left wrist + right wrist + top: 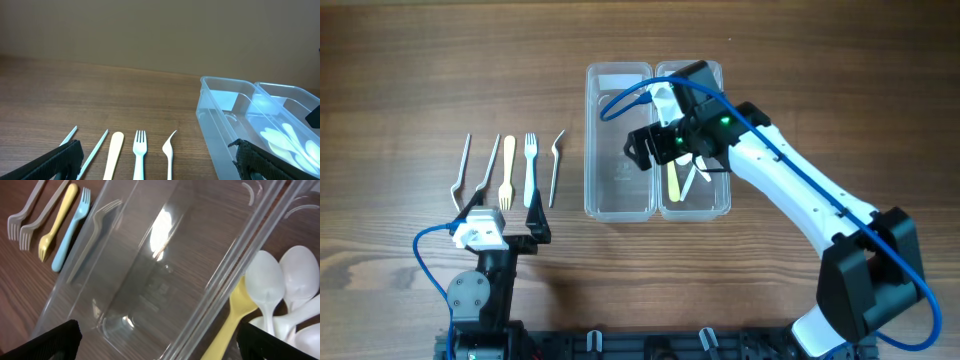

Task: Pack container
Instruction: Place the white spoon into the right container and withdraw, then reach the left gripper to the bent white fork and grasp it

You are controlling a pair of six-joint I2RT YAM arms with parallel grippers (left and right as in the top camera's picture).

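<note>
1. The right fingers [60, 342] were spread wide apart with nothing in them, hanging over the two clear tubs in the middle of the bench [400, 80].
2. From the right wrist camera, the empty container [618, 185] sat below and between those fingers. I couldn't see any contact.
3. The spoon container [724, 196] was snug against the empty one's right side. It held a yellow spoon [235, 315] and a bunch of white spoons [265, 280].
4. Both tubs had their long axis running straight away from the robot. The yellow spoon lay roughly along that line, bowl at the far end and handle toward the robot.
5. The left fingers [60, 160] were also apart and empty, above the near side of the bench.
6. Five forks lay in a row just ahead of the left fingers, not between them, and to the left of the tubs.
7. The forks were all parallel, with the same long axis as the tubs.
8. The yellow fork [507, 172] and the two pale forks [461, 175] on its left had their tines toward the robot.
9. The blue fork [530, 170] and the white fork [555, 168] pointed their tines away.
</note>
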